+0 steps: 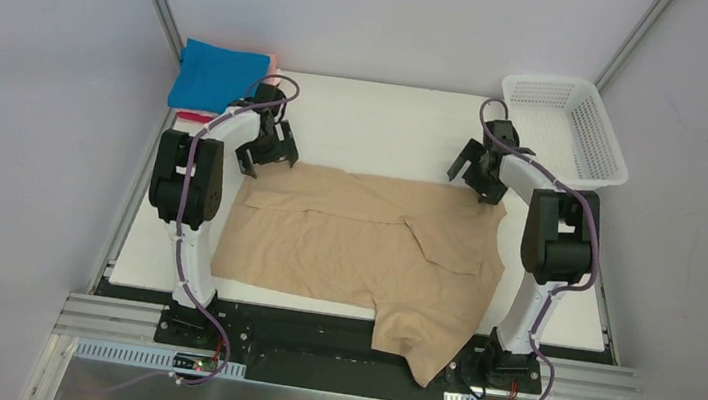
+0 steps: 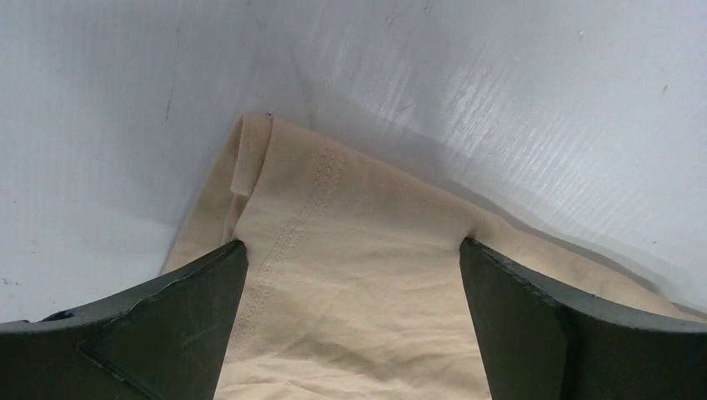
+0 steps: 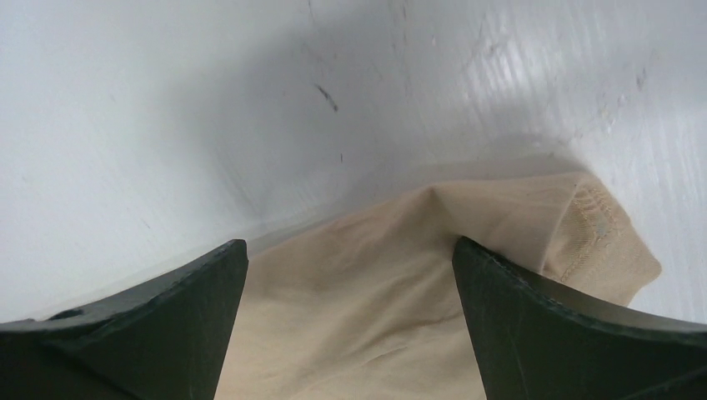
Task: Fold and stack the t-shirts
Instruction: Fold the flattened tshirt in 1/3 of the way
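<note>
A tan t-shirt (image 1: 365, 247) lies spread over the white table, partly folded, with one part hanging over the near edge (image 1: 413, 353). My left gripper (image 1: 268, 153) stands open over the shirt's far left corner. In the left wrist view its fingers straddle the hemmed corner (image 2: 333, 192) of the cloth, left gripper (image 2: 353, 243). My right gripper (image 1: 479, 177) is open at the far right corner. The right wrist view shows the tan cloth (image 3: 375, 283) between the wide jaws of the right gripper (image 3: 349, 242). A folded blue shirt (image 1: 215, 79) tops a stack at the far left, with pink (image 1: 271, 59) and red (image 1: 194, 117) edges showing beneath.
A white mesh basket (image 1: 599, 137) stands at the far right corner of the table. Grey walls and metal frame posts enclose the table on three sides. Both arm bases sit at the near edge.
</note>
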Controlling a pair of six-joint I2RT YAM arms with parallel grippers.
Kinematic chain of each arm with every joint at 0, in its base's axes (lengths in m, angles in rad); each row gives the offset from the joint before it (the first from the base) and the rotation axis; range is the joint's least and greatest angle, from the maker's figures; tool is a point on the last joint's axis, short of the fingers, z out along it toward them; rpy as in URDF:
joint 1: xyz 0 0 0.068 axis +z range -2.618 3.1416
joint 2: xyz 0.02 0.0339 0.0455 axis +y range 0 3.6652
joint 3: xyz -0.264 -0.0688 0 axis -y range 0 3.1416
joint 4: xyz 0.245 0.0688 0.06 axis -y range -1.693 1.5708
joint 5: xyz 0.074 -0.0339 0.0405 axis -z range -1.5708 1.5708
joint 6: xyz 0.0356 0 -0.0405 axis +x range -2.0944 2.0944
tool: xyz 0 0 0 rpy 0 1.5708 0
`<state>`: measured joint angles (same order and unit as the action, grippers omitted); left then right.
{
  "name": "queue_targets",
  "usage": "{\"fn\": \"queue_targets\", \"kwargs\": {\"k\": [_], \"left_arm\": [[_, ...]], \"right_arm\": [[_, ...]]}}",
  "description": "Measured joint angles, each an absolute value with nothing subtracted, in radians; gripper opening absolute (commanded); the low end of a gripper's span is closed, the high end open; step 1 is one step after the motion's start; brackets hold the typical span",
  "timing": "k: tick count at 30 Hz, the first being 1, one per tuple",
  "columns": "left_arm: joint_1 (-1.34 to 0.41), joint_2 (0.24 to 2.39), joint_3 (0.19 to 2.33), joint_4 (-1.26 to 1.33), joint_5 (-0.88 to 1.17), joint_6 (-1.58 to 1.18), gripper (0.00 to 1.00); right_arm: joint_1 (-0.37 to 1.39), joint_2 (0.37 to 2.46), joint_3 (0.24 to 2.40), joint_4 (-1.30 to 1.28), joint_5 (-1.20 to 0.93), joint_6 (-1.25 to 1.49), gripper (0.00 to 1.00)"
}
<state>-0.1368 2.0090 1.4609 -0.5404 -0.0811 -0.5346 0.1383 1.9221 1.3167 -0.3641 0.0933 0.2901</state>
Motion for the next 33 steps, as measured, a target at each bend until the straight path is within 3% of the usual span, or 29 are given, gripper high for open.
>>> {"fn": "queue_targets", "kwargs": {"k": [24, 30, 33], "left_arm": [[-0.057, 2.178, 1.732, -0.558, -0.056, -0.564, 0.99], [-0.059, 2.153, 1.763, -0.559, -0.030, -0.541, 0.99], [-0.071, 2.053, 1.694, -0.558, -0.039, -0.535, 0.99]], "right_arm": [[0.119, 2.374, 2.052, -0.566, 0.067, 0.227, 0.97], [0.138, 2.328, 2.060, -0.602, 0.102, 0.168, 0.97], [0.178, 2.182, 1.894, -0.590, 0.142, 0.154, 0.97]]}}
